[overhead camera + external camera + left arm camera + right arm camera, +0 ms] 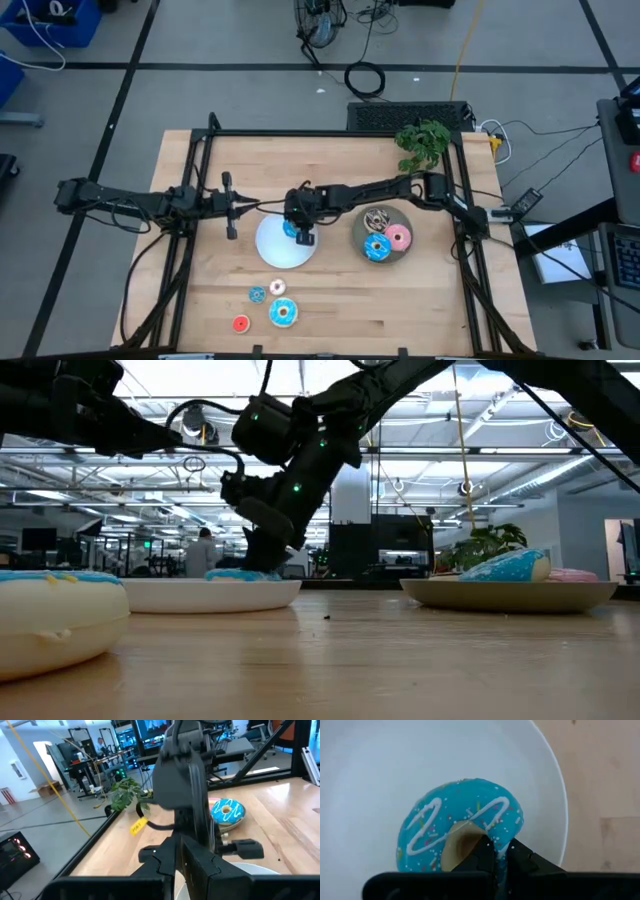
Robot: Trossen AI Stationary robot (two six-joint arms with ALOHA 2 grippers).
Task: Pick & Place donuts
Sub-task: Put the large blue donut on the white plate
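High view: right gripper (300, 232) pinches a blue donut (457, 825) on the white plate (272, 248); grey plate (403, 253) holds three (blue, pink, brown).

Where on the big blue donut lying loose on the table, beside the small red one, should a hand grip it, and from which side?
Blue donut lies flat with its hole facing up, so come straight down: one finger in the hole, one outside, pinching the ring. The side away from the pink donut looks clearest.

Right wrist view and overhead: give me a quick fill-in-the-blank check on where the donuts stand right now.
1. The right gripper pinches a ____ iced donut.
2. That donut lies on the ____ plate.
3. The grey plate holds ____ donuts.
4. The left gripper waits ____ the white plate.

Missing: blue; white; three; beside
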